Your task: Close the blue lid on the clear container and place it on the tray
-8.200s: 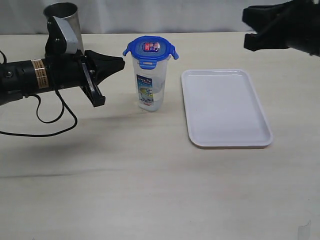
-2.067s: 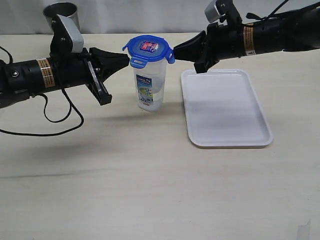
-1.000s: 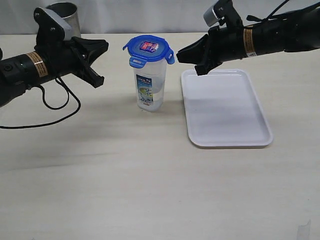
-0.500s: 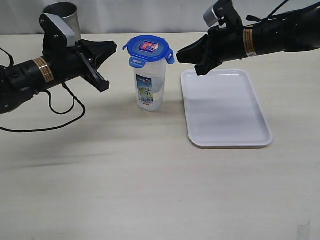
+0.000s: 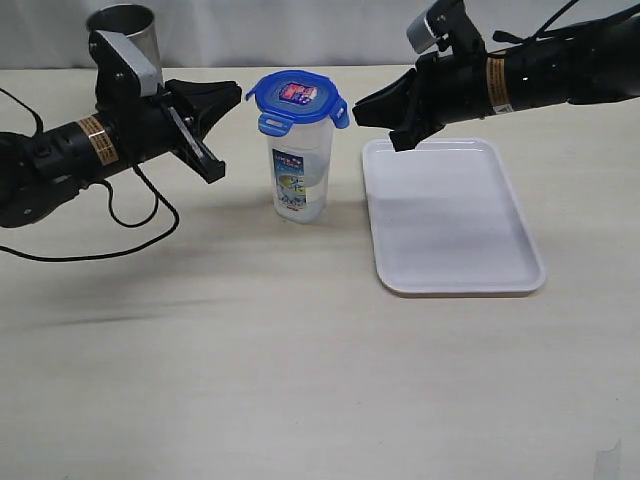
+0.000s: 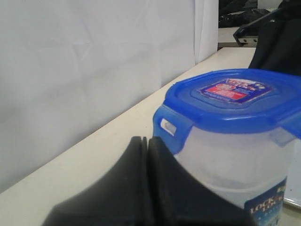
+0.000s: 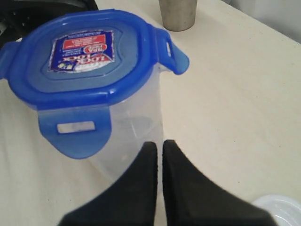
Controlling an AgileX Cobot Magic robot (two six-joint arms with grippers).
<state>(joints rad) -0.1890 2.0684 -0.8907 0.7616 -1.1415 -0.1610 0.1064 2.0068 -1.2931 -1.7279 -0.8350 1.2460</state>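
Two grippers flank the clear container, each with its jaws pressed together and nothing held between them. The left gripper points its tip at the rim of the blue lid and comes just beside the nearest flap. Whether it touches cannot be told. The right gripper reaches toward the opposite flap at about the same height and also comes very close to it. The container therefore stands between the two tips, with little free room on either side at lid height.

Below the right gripper lies the tray. Its low raised rim begins near the container's base, and the two do not touch. Behind the left gripper's wrist a steel cup stands near the table's far edge. Away from both tips, toward the exterior camera, a wide stretch of pale tabletop lies open.

The container stands upright on the table, not on the tray. It is tall, narrow and translucent, with a blue-and-white label on its wall. The lid sits on its mouth with a red-and-blue sticker facing up, and at least two of its flaps flare outward from the wall.
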